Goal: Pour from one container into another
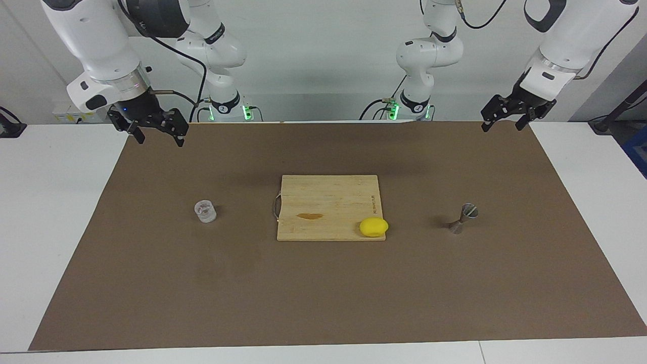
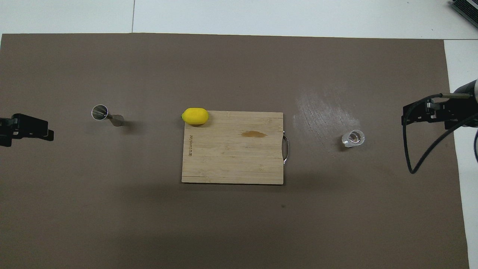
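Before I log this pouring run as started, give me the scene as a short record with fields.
glass cup: upright on the mat, toward the right arm's end, untouched
jigger: upright on the mat, toward the left arm's end, untouched
lemon: on a corner of the cutting board, the corner toward the jigger
right gripper: open, empty, raised over the mat's edge by its base
left gripper: open, empty, raised over the mat's edge by its base
pour: not yet begun

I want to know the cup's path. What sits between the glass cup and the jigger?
The board with the lemon on its corner lies between cup and jigger, clear in both views.
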### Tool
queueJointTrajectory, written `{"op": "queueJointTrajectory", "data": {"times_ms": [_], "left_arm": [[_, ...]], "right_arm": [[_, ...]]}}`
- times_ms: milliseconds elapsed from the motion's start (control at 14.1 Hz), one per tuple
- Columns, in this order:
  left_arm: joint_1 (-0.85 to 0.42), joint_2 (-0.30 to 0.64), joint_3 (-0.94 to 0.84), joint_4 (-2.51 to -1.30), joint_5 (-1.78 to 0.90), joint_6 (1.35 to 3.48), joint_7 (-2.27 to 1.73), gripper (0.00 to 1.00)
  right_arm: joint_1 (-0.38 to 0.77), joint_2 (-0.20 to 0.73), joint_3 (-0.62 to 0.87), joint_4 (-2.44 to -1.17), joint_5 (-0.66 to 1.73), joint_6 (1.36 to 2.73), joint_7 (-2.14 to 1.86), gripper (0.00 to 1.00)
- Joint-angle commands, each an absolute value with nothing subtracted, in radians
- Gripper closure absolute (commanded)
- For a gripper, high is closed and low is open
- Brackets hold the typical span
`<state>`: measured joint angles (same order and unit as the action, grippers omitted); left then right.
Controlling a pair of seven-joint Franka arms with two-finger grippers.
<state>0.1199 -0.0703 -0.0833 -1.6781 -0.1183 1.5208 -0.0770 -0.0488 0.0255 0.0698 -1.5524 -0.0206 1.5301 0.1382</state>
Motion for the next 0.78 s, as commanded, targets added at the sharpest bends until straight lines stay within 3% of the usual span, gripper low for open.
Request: {"op": "queueJointTrajectory", "data": {"times_ms": [0, 354, 707], "left_arm": [[0.215, -0.075, -0.083, -1.788, -0.245, 1.603, -0.301, 0.00], [0.273, -0.084, -0.083, -2.003, -0.605, 1.831, -0.846, 0.00], [0.336, -0.098, -0.083, -2.212, -1.016, 2.023, -1.135, 0.00]], "right_arm": [[-0.064, 0.006, 0.077, -1.577, -0.008, 1.540, 0.109, 0.00], [-0.064, 0.006, 0.077, -1.577, -0.008, 1.540, 0.109, 0.00], [-0.064, 0.006, 0.077, -1.577, -0.008, 1.540, 0.109, 0.00]]}}
